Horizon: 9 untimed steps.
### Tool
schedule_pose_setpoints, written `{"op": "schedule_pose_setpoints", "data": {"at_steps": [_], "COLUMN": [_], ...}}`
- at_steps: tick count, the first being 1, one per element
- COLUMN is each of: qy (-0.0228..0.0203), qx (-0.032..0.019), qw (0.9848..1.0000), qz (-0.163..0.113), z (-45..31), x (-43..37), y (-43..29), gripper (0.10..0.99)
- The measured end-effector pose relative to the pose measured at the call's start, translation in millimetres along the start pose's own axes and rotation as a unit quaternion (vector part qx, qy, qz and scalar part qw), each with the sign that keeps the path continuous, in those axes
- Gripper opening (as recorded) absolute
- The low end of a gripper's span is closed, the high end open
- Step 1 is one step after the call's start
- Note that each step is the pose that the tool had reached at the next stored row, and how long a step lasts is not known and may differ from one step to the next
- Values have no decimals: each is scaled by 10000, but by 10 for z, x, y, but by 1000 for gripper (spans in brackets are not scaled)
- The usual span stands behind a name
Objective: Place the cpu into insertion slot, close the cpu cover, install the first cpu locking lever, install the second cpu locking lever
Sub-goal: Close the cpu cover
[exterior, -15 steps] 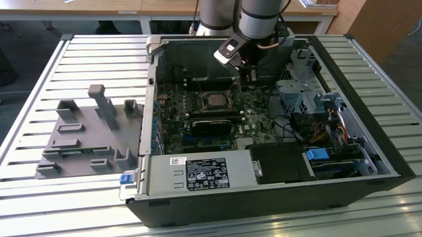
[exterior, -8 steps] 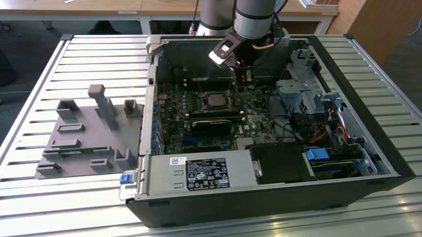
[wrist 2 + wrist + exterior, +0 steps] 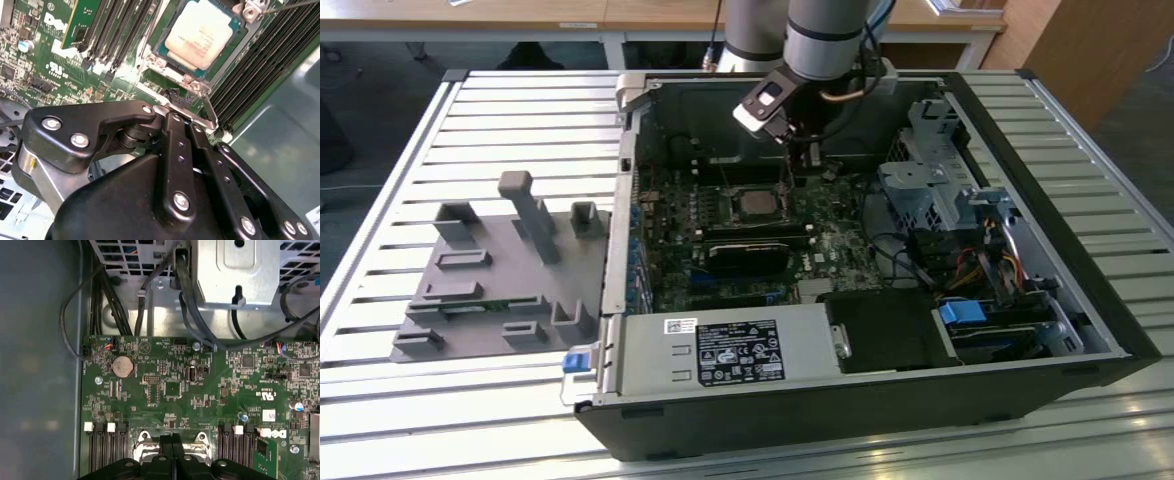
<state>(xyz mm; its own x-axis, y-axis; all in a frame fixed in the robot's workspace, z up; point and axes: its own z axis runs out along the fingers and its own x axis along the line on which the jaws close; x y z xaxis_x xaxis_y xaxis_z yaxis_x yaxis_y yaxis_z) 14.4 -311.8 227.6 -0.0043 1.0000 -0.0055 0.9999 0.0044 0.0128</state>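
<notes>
Your cpu (image 3: 202,35) sits flat in the insertion slot (image 3: 155,62), silver top up. In the exterior view the cpu (image 3: 754,203) is roughly mid-motherboard (image 3: 720,225), inside the open computer case (image 3: 1107,330).

The cpu cover (image 3: 243,37) looks to be down, framing the chip. I can't tell whether it is fully seated.

Your claw (image 3: 177,120) hangs just off one edge of the insertion slot. In the exterior view the claw (image 3: 798,160) is on the slot's right side, toward the drive cage. In the first wrist view the claw (image 3: 172,440) has its fingers together, with only a thin seam between them, right over the slot's rim (image 3: 145,437).

A thin metal locking lever (image 3: 209,112) runs from the slot's corner out to the claw tips. I can't tell whether it is pinched or just touching. A second wire lever (image 3: 295,5) crosses the slot's opposite corner.

Black memory slots (image 3: 120,30) flank the insertion slot on both sides. The coin cell battery (image 3: 122,366) is further out from the slot on the claw's side, and black cables (image 3: 190,305) lie beyond it.

The power supply (image 3: 720,350) is on the near side of the slot. A grey fixture (image 3: 494,280) stands outside the case on the slatted surface (image 3: 520,110), well apart from the slot toward the exterior view's left.
</notes>
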Motion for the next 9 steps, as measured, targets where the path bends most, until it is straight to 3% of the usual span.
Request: {"op": "schedule_pose_setpoints", "data": {"at_steps": [9], "qy": [-1], "qx": [0], "qw": [10000], "qz": [0], "z": [27], "x": [1], "y": [-109], "gripper": [122]}}
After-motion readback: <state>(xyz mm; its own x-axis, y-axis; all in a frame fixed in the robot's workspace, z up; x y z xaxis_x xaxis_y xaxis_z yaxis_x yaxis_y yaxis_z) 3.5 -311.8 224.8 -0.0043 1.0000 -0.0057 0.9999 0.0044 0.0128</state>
